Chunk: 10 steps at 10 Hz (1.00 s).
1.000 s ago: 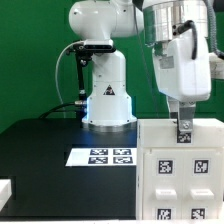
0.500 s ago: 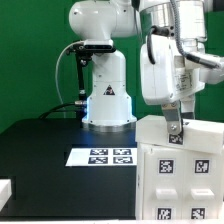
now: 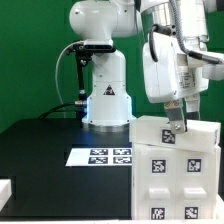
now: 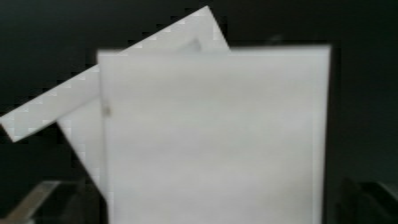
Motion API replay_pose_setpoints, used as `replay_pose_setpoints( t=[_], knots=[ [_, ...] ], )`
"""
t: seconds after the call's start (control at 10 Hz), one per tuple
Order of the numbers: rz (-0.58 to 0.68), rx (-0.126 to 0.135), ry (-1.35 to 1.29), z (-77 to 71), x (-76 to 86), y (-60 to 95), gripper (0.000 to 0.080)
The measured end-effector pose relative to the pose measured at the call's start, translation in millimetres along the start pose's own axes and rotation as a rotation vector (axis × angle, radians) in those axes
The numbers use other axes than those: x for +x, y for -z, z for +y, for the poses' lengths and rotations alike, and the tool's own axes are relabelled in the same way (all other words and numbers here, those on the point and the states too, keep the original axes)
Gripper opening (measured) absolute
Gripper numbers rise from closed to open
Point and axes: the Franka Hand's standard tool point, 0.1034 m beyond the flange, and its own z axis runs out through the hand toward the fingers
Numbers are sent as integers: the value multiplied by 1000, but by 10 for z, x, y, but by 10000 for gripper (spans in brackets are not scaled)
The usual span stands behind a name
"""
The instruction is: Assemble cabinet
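Observation:
The white cabinet (image 3: 178, 175), a boxy part with several black-and-white tags on its front, stands at the exterior view's lower right and its top piece sits askew. My gripper (image 3: 175, 127) comes down onto its top edge, and the fingers straddle the upper wall. In the wrist view the cabinet's white wall (image 4: 214, 130) fills the middle. A dark finger (image 4: 43, 203) shows on each side of the wall, and the gripper (image 4: 210, 205) is opening. A second white panel edge (image 4: 71, 95) sticks out at an angle behind it. Two door knobs show in the exterior view.
The marker board (image 3: 100, 156) lies flat on the black table, left of the cabinet. The arm's white base (image 3: 106, 95) stands behind it. A small white part (image 3: 5, 190) sits at the table's front left edge. A green backdrop is behind.
The gripper has shifted a little to the exterior view's left. The cabinet's top piece has gone from square-on to askew, and its left edge has moved left.

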Motion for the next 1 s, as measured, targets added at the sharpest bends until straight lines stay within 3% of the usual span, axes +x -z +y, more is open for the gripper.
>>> replay_pose_setpoints(
  t=[0.1,0.2,0.5,0.8,0.9,1.0],
  knots=[
    [-4,-18,105,3,21,40,760],
    [-9,-13,187,-16,13,78,788],
    [-28,-38,549,6,-87,200,798],
    [-24,-38,787,3,-64,173,796],
    [-2,-68,983,20,-56,190,796],
    [-8,-73,1174,2,-51,206,796]
  ],
)
